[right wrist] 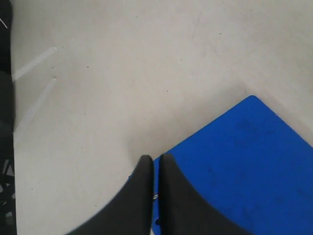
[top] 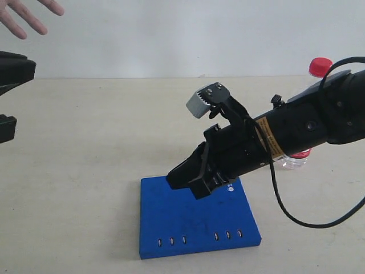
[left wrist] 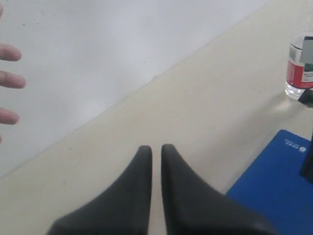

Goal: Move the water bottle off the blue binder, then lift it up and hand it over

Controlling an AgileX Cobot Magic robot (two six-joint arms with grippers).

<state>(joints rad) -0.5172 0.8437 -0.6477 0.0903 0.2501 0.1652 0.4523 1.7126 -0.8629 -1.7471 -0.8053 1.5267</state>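
1. Beyond the far right corner of the blue binder (top: 197,220), the water bottle (left wrist: 300,68) stands upright on the table (top: 85,171), close to the binder but clear of it and partly hidden behind the right arm. The first step, getting the bottle off the binder, looks done.
2. On the binder's cover nothing is left. It lies flat on the table, so the lift has not begun.
3. Over the binder's far left corner hangs the right gripper (right wrist: 155,164), its fingers pressed together with nothing between them. Whether the tips touch the cover I cannot tell.
4. Well to the left of the binder and above the bare table, the left gripper (left wrist: 155,152) has its fingers pressed together too and holds nothing.
5. Far off to the binder's left and high above the table, a person's open hand (top: 31,14) is raised, likely for the handover.
6. What remains, by my reading: take a grip, lift, and carry the load across to that hand.
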